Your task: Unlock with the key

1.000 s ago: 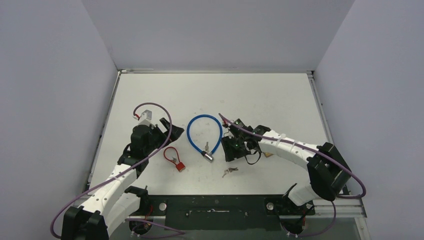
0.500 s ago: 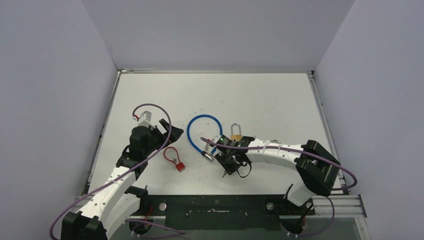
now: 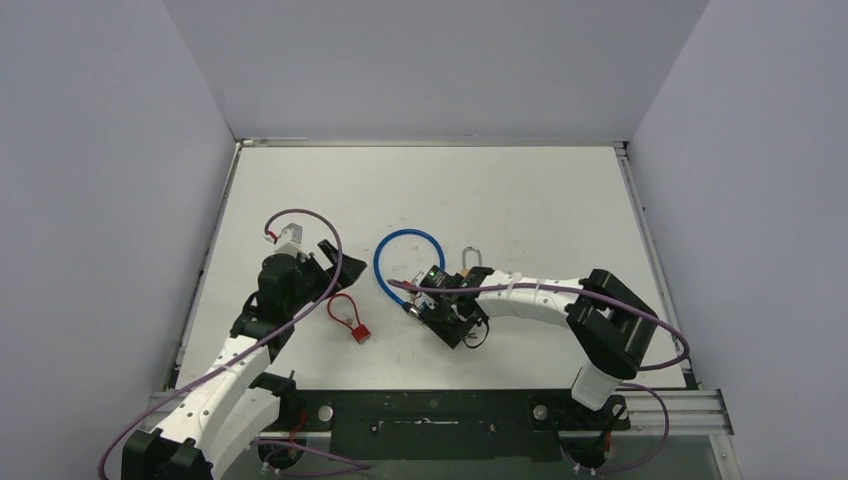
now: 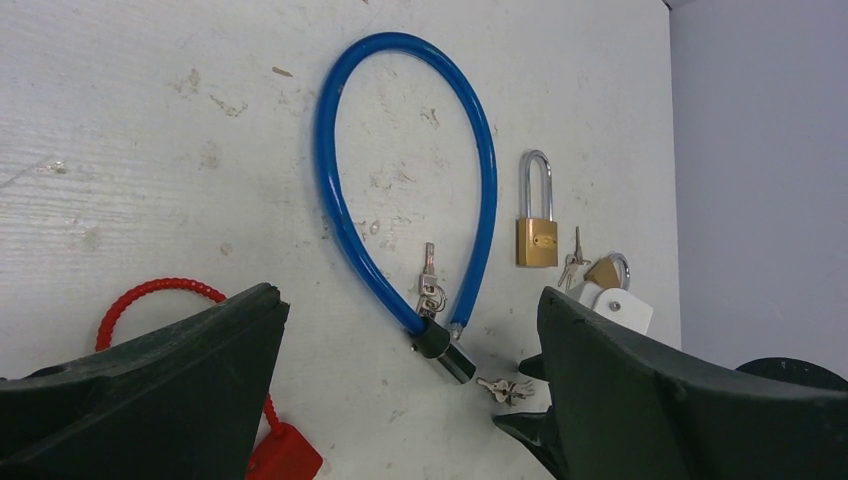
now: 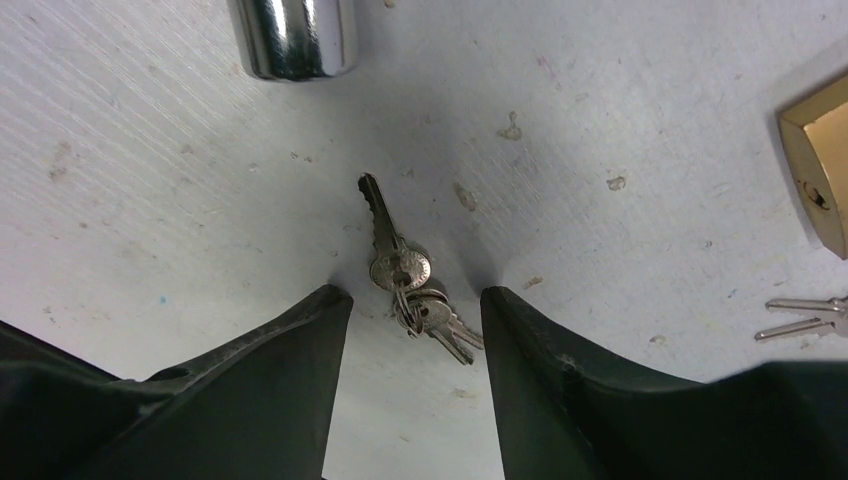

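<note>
Right claw [image 5: 415,300]: jaws apart, straddling the key bunch [image 5: 405,275], nothing clamped. The fingertips sit down at the desk [image 5: 650,100] either side of the ring, and neither pad looks to be touching metal.

Key geometry, right wrist view:
- bunch lies flat, dead centre between the fingers, just ahead of the tips
- the top key's blade runs away from the claw along the gap, tilted slightly left, so the long axis is crosswise to the closing direction
- a second key on the same ring fans back toward the right finger
- my read: closing here would catch the bow and ring, not the blade. Flat keys on a hard surface could skid or get pinched at an angle.

Nearby: the chrome lock barrel [image 5: 293,38] of the blue cable lock [image 4: 400,180] is straight ahead, near. The brass padlock [image 5: 825,180] is off to the claw's right, with a spare key pair [image 5: 800,318] further back on that side. Can't tell which lock this bunch fits.

Left claw [image 3: 342,258]: jaws wide apart, empty, hanging over the red cable lock [image 3: 348,315], well apart from the keys. The right arm is clearly the nearer one.

Surface: white desk, scuffed and speckled, no lip near the work. Plain grey walls [image 3: 420,70] on three sides, well clear of both arms.

Nothing is unlocked yet; this is the key pickup step.
</note>
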Robot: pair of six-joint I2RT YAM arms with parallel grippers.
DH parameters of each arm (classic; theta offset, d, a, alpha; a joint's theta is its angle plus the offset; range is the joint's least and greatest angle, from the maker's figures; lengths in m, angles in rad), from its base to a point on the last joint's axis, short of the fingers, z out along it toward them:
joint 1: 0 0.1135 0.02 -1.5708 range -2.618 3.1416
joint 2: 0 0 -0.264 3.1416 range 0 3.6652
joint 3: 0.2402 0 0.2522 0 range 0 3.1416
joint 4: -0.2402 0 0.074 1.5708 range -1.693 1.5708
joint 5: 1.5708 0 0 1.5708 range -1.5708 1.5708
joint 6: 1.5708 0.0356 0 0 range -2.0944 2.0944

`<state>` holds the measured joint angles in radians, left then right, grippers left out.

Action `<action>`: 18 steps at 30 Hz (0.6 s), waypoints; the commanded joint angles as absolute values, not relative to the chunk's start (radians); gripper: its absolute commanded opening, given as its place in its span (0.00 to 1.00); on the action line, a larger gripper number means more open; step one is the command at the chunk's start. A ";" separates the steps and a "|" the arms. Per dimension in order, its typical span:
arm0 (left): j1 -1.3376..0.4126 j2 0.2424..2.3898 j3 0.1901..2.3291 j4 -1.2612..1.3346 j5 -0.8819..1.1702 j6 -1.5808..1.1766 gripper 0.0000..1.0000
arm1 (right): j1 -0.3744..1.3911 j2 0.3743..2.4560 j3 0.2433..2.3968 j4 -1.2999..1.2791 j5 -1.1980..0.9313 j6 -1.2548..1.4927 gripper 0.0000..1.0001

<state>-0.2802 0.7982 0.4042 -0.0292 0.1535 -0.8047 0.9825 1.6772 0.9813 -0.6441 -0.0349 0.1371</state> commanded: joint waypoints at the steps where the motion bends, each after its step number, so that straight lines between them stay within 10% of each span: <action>1: -0.282 0.785 0.417 -0.026 0.143 -0.792 0.95 | 0.950 1.709 0.994 -0.576 -0.086 0.136 0.52; 18: -0.303 0.777 0.336 0.080 0.210 -0.923 0.95 | 0.873 1.672 0.909 -0.476 -0.172 0.230 0.02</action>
